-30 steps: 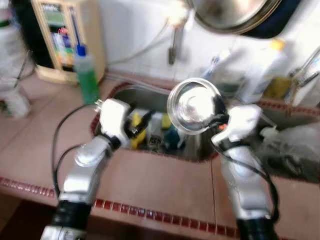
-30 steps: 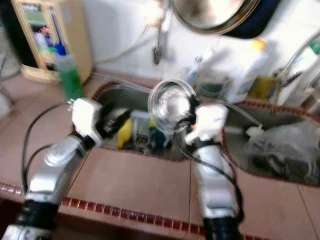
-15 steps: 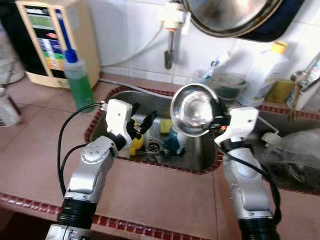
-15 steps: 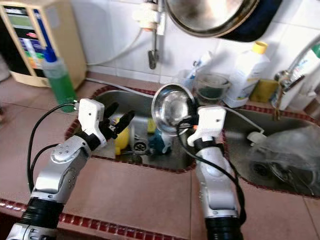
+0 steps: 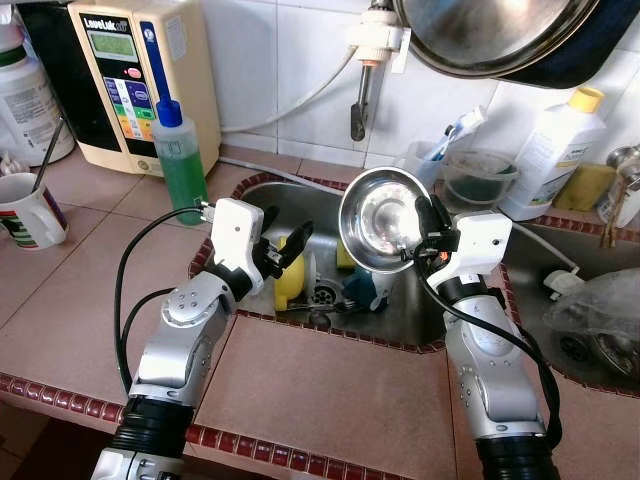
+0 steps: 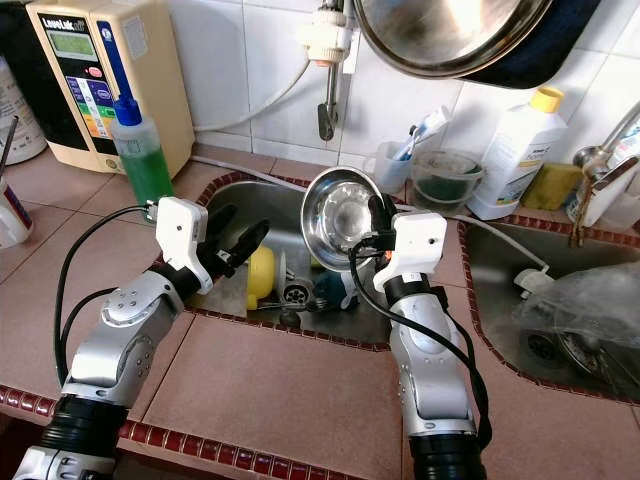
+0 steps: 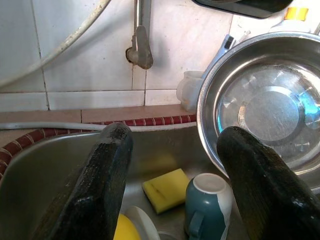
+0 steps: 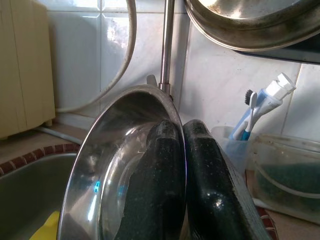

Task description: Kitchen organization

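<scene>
Bowl (image 5: pixel 384 217) rim pinched btwn right gripper (image 5: pixel 428 232) fingers, above sink (image 6: pixel 262 200).

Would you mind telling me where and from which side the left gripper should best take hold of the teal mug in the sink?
Probably by its body, coming from above. The teal mug stands upside down with its base upward, so both fingers would go outside. Its handle faces the yellow sponge, and the steel bowl held by the right gripper hangs close overhead, so the left gripper, now open, should descend on the sponge side.
</scene>
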